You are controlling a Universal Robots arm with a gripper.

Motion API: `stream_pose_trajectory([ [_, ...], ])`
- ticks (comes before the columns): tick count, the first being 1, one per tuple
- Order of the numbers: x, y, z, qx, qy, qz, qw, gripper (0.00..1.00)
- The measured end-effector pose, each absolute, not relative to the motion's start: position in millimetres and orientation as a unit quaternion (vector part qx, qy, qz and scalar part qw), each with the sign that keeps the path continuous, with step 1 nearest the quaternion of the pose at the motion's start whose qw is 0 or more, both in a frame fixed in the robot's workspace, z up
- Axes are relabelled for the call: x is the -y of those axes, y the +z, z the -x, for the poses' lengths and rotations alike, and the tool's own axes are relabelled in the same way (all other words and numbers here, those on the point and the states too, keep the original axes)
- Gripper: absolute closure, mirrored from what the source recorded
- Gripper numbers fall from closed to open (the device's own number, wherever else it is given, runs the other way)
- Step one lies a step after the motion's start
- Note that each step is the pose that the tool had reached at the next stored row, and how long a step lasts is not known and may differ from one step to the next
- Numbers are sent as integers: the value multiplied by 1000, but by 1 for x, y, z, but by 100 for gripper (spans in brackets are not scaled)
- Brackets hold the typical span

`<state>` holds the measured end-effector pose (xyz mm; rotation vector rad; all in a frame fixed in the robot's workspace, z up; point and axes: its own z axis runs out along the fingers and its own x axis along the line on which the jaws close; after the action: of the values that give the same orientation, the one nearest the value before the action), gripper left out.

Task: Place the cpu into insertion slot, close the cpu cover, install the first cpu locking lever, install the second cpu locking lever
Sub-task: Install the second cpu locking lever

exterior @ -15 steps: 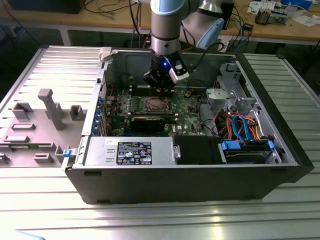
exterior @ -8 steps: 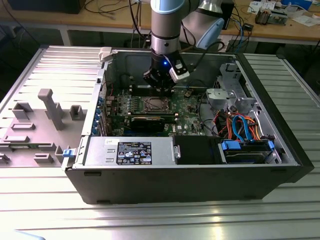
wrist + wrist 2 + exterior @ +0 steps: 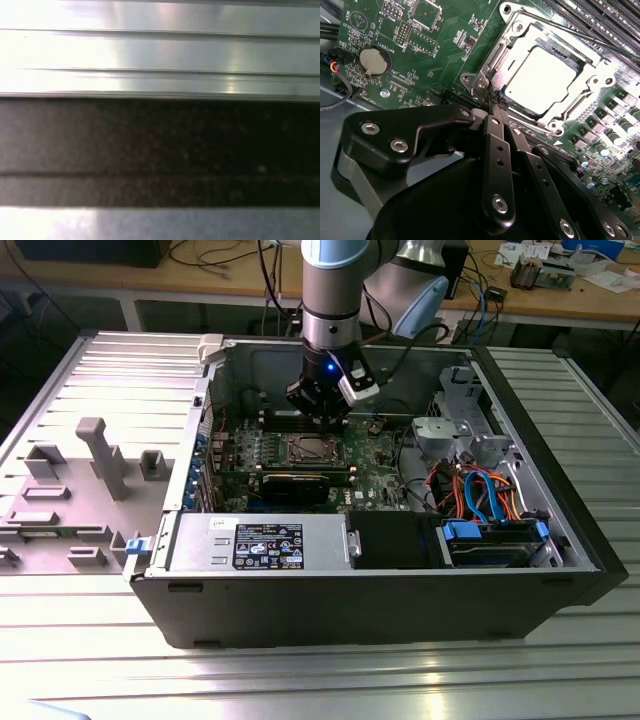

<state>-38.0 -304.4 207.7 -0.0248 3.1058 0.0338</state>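
With its fingers pressed together and gripping nothing, the tool [image 3: 496, 102] touches the corner of the cpu cover [image 3: 520, 42], closed over the cpu [image 3: 547, 80]

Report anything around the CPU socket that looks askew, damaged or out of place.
Nothing stands out. In the second wrist view the cpu lies flat and square inside the cpu cover, which is down over it. The gripper is closed, its tips at the cover's corner.
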Motion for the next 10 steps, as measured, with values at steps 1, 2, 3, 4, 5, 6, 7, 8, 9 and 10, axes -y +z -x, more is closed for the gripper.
stream_pose_trajectory([
  [1,304,208,38,-1000,11,8,18,89],
  [2,304,208,38,-1000,11,8,18,89],
  [3,304,208,38,-1000,11,8,18,89],
  [4,305,208,38,-1000,11,8,18,89],
  [5,305,208,38,-1000,11,8,18,89],
  [6,305,208,38,-1000,11,8,18,89],
  [7,305,208,38,-1000,11,8,18,89],
  [8,305,208,38,-1000,11,8,18,89],
  [9,306,208,38,-1000,11,8,18,89],
  [10,307,208,38,-1000,11,8,18,89],
])
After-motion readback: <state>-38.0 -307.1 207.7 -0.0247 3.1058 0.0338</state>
